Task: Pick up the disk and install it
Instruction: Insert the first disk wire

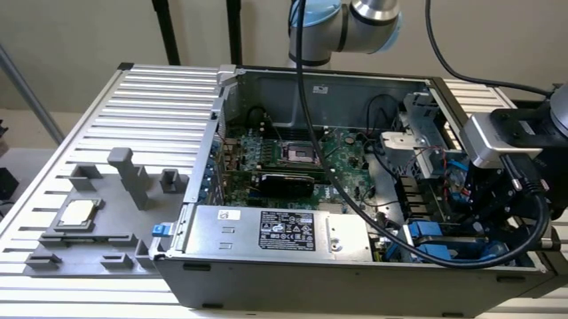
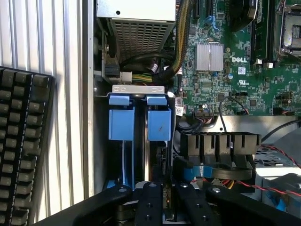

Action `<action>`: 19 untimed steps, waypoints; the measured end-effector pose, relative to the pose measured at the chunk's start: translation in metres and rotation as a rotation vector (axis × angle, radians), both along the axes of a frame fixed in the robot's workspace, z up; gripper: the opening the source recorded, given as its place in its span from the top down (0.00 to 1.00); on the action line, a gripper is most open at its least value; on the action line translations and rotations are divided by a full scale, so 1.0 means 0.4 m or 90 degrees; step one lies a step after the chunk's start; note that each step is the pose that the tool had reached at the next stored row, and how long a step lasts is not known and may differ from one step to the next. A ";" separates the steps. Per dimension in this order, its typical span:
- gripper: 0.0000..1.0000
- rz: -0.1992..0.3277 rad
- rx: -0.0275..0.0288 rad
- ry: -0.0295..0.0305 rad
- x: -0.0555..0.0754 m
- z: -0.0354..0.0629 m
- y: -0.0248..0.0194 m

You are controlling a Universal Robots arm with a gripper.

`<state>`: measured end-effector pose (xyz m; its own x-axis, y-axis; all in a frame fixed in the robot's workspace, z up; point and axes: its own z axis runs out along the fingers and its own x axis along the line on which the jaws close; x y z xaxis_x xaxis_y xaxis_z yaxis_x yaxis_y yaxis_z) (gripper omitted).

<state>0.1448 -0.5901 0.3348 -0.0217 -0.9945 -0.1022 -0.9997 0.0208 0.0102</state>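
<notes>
My gripper point(image 2: 165, 200), at the disk point(image 2: 158, 125) edge, over the computer case point(image 1: 337, 289) corner bay.

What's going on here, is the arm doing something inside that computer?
The arm's gripper is down inside the open computer case, at the drive bay in its corner. The disk appears to be the blue-railed one in line with the gripper. It stands on edge in the bay beside a second blue-railed unit. Whether the gripper holds the disk cannot be told.
</notes>
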 end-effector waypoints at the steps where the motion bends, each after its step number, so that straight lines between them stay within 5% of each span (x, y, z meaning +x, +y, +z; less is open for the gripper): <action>1: 0.84 0.000 0.0000 0.0000 0.000 0.000 0.000; 5: 0.82 0.000 0.0008 -0.0001 0.000 -0.001 0.000; 6: 0.75 0.000 0.0002 0.0000 0.000 0.002 0.000; 11: 0.75 0.000 0.0002 0.0000 -0.006 0.030 0.000; 19: 0.75 0.000 0.0009 0.0000 -0.072 0.044 0.000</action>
